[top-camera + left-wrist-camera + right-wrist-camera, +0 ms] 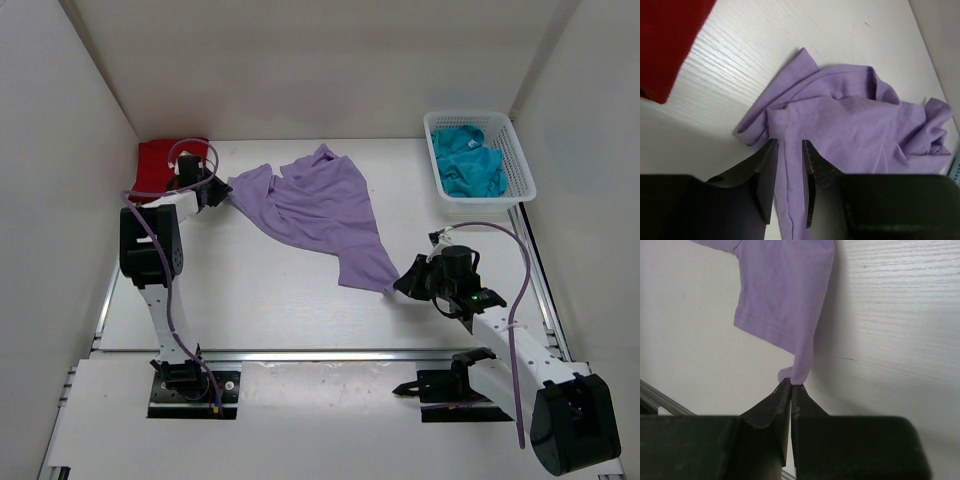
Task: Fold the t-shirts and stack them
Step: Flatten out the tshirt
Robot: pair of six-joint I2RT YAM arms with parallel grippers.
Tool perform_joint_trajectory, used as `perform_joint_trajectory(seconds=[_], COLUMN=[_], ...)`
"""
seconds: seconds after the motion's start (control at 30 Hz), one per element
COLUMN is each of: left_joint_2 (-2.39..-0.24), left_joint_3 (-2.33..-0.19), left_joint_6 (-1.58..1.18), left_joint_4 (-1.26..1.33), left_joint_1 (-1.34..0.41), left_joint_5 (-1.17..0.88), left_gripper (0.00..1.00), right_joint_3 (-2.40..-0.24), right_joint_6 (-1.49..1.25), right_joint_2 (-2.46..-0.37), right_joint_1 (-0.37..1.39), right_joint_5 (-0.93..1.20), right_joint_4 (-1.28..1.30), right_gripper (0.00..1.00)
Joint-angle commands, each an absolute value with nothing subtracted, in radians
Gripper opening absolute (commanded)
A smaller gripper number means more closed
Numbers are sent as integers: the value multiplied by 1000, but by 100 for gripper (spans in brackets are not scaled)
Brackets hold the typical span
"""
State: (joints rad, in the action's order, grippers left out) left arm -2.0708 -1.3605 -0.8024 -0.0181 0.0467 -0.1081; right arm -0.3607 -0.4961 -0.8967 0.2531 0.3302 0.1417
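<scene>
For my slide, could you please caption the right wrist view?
Right hand pinching a corner of the lavender t-shirt over the white table.

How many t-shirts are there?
3. The red shirt lies at the far left, the purple shirt is spread mid-table, and the teal shirt sits in the basket. More may hide underneath.

I see the white surface (250, 300) carrying a red t-shirt (160, 160) far left, a lavender t-shirt (320, 205) mid-surface, and a white mesh basket (520, 160) far right.
</scene>
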Motion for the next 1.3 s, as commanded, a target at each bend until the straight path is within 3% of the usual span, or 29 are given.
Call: perform_joint_trajectory(seconds=[0.0, 0.4, 0.87, 0.9, 0.97, 1.03, 1.17, 1.27], left_joint_2=[-2079, -2158, -2186, -2184, -2181, -2181, -2169, -2119], left_joint_3=[-1411, -1520, -1554, -1551, -1549, -1540, -1529, -1508], left_joint_6=[-796, -768, -765, -764, -758, -762, -759, -750], left_joint_4=[-38, -92, -127, -123, -126, -123, -135, -123], left_joint_1=[61, 29, 26, 23, 26, 25, 28, 25], left_joint_5=[-77, -58, -41, -46, -31, -40, -8, -5], left_gripper=[37, 43, 38, 36, 21, 19, 0, 0], right_joint_3=[-370, -379, -387, -388, -387, -387, -396, -438], right_joint_6=[-480, -482, -477, -477, -477, -482, -479, -486], right_joint_2=[-903, -922, -893, -890, -885, -881, -882, -893], right_joint_1=[253, 262, 241, 241, 236, 236, 224, 221], right_joint_5=[333, 319, 339, 342, 341, 348, 350, 348], right_joint_4=[115, 130, 132, 135, 129, 132, 127, 130], right_gripper=[0, 0, 0, 0, 0, 0, 0, 0])
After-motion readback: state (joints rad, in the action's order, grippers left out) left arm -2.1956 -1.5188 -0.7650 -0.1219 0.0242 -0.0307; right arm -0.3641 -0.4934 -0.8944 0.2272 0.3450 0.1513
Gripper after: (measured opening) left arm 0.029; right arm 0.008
